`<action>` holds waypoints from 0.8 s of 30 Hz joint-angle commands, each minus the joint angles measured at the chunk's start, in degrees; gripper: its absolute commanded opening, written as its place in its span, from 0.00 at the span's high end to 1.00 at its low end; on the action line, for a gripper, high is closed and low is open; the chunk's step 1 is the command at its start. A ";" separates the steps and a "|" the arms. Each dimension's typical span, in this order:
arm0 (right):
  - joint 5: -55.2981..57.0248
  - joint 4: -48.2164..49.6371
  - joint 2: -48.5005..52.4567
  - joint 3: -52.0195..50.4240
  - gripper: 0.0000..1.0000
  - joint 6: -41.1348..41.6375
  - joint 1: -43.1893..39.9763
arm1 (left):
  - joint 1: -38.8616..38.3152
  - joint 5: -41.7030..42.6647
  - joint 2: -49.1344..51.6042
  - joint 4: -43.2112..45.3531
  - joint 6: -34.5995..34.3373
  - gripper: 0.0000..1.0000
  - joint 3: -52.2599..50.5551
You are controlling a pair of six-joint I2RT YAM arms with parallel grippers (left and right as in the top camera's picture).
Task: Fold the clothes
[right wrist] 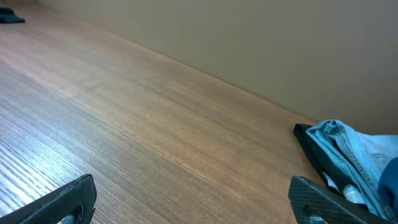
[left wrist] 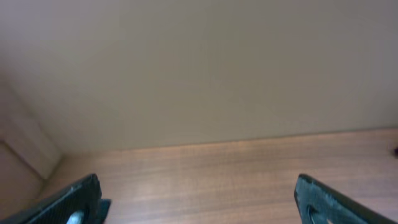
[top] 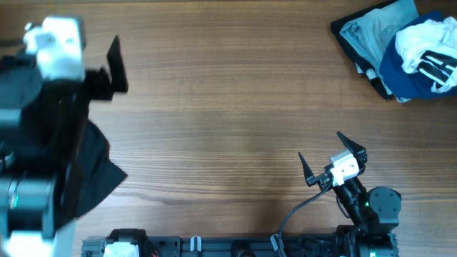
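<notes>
We see our left claw (left wrist: 199,200) and right claw (top: 320,145) both gaping empty over the brown wooden worktop (top: 214,107), crumpled white, blue and grey fabric clothes (top: 400,50) heaped far right.

clothes pile (top: 400,50) on tabletop (top: 228,107) far-right corner, right claw (top: 320,145) near-right, well apart, single garment (top: 96,171) at left edge
</notes>
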 commanded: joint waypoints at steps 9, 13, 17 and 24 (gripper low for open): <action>-1.16 0.15 -0.52 0.13 0.00 -0.20 0.09 | 0.26 -1.11 -24.85 -16.31 0.87 0.00 0.48; -1.16 0.15 -0.52 0.13 0.00 -0.20 0.09 | 0.26 -0.85 -32.89 -22.75 0.44 0.00 0.48; -1.16 0.15 -0.52 0.13 0.00 -0.20 0.09 | 0.26 0.07 -40.44 -25.51 0.42 0.00 -0.57; -1.16 0.15 -0.52 0.13 0.00 -0.20 0.09 | 1.01 0.66 -54.51 -25.00 0.44 0.00 -11.34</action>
